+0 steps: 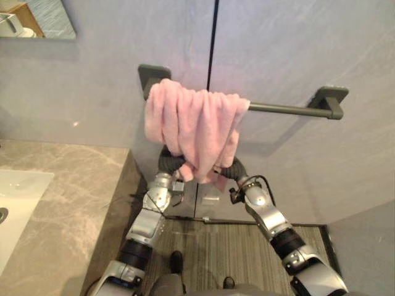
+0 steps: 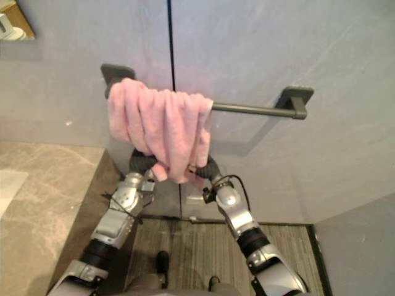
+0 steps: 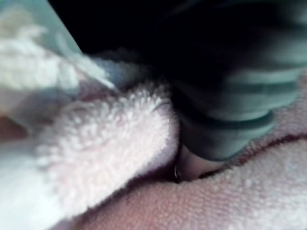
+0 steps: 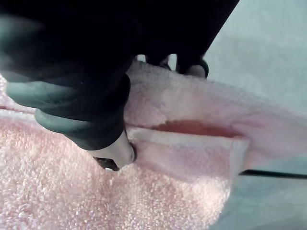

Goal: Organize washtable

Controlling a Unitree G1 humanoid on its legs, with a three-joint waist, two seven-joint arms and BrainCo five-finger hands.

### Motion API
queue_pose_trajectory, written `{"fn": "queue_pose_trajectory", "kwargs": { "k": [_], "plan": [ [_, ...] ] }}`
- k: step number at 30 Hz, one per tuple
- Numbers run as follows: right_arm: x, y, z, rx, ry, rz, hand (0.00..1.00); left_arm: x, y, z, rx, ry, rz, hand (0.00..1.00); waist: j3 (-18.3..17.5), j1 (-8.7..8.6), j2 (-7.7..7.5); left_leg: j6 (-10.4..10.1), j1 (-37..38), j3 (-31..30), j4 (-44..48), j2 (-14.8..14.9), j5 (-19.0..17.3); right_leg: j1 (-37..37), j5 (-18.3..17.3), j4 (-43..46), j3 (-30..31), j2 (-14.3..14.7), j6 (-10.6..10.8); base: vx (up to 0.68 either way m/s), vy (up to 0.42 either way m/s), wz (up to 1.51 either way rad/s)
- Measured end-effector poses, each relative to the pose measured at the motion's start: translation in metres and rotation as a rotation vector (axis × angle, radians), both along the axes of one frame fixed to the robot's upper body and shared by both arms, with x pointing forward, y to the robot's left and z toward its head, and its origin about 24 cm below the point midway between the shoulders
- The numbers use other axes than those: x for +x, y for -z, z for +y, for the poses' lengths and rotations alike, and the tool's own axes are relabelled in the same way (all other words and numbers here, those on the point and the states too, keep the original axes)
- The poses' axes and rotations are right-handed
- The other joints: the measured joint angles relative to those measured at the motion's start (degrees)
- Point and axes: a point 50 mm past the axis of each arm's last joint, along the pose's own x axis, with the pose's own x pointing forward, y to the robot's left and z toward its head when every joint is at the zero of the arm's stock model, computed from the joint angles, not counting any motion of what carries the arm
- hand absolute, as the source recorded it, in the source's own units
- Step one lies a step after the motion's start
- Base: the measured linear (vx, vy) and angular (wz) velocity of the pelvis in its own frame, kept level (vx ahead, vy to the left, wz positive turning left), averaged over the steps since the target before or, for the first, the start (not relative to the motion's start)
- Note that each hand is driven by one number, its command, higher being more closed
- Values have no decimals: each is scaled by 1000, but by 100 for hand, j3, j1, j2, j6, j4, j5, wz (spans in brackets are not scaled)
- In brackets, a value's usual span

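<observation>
1. From the head, side by side, facing forward-down at the grey wall [image 1: 296, 49]; sharing the pink terry towel [image 1: 194, 123] bunched on the dark metal rail [image 1: 290, 109].
2. From each wrist, pressed close against that towel.

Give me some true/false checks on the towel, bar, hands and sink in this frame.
1. A pink towel hangs over the wall bar. True.
2. The towel is spread along the whole bar. False: it is bunched at the bar's left end, and the rest of the bar is bare.
3. The left hand and the right hand are both at the towel's lower part. True.
4. The sink lies to the right of the bar. False: it sits in the counter on the left.
</observation>
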Motion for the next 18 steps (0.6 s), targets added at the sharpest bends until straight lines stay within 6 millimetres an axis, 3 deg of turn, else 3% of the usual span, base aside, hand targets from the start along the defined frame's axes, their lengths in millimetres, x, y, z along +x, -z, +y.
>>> {"fn": "queue_pose_trajectory", "kwargs": {
  "k": [7, 18],
  "plan": [
    [-14, 9, -32, 51, 132, 15, 100, -10, 12, 0, -14, 6, 41, 100, 3, -35, 6, -24, 39, 25, 0, 1, -18, 24, 0, 1, -2, -6, 2, 1, -3, -1],
    [-32, 11, -64, 61, 268, -6, 100, -20, 18, -1, -25, 41, 57, 100, 2, -68, 8, -29, 113, 21, 0, -10, -23, 96, -3, -17, -16, -20, 9, 0, 0, 0]
  ]
}}
